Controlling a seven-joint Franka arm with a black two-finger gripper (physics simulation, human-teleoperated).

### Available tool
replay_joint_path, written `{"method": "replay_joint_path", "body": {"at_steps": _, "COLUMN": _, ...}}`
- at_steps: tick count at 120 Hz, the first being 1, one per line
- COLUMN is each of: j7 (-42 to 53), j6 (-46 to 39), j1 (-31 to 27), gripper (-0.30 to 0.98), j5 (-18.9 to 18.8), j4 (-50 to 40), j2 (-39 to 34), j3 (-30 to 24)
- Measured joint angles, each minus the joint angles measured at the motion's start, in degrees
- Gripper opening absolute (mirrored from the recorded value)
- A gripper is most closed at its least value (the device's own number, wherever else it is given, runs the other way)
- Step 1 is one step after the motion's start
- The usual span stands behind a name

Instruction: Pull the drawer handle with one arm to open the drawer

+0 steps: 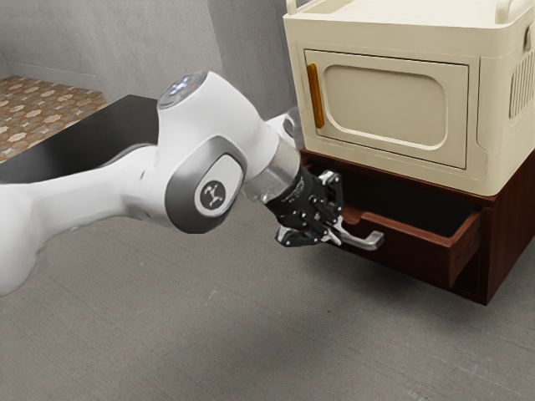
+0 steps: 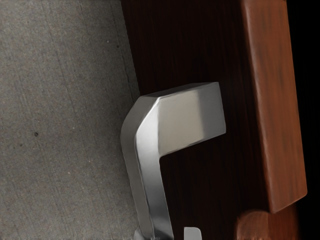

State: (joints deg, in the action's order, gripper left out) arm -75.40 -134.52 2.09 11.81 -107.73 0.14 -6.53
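Drawer (image 1: 418, 261), wooden, stands partly open just ahead of the jaws, its dark interior exposed. Its metal handle (image 1: 368, 241) lies at the jaws, one end extending past them along the drawer front. Condition of the jaws: whether they are open, closed or gripping the handle cannot be told. Step in hand, in my judgement, is the outward pull, with opening well under way. The next move calls for confirming purchase on the handle, then drawing straight back, away from the cabinet (image 1: 506, 234), which lies beyond the jaws. A sideways pull could make the drawer bind or let the handle slip free. Count: one drawer; one metal handle; one cabinet; one cream cupboard (image 1: 493, 67) atop it, higher than the jaws, bearing one door (image 1: 389, 100) with one orange-brown grip (image 1: 315, 96); one black slab (image 1: 92, 134), well apart from the jaws, behind the arm (image 1: 75, 194).
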Motion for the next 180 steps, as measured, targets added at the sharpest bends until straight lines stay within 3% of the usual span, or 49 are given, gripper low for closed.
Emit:
{"method": "replay_joint_path", "body": {"at_steps": 46, "j7": -0.1, "j6": -2.4, "j1": -0.1, "gripper": -0.10, "j5": 0.4, "j4": -8.1, "j2": -7.1, "j3": -0.4}}
{"method": "replay_joint_path", "body": {"at_steps": 180, "j7": -0.1, "j6": -6.2, "j1": 0.3, "gripper": -0.10, "j5": 1.8, "j4": -20.6, "j2": -18.3, "j3": -0.6}}
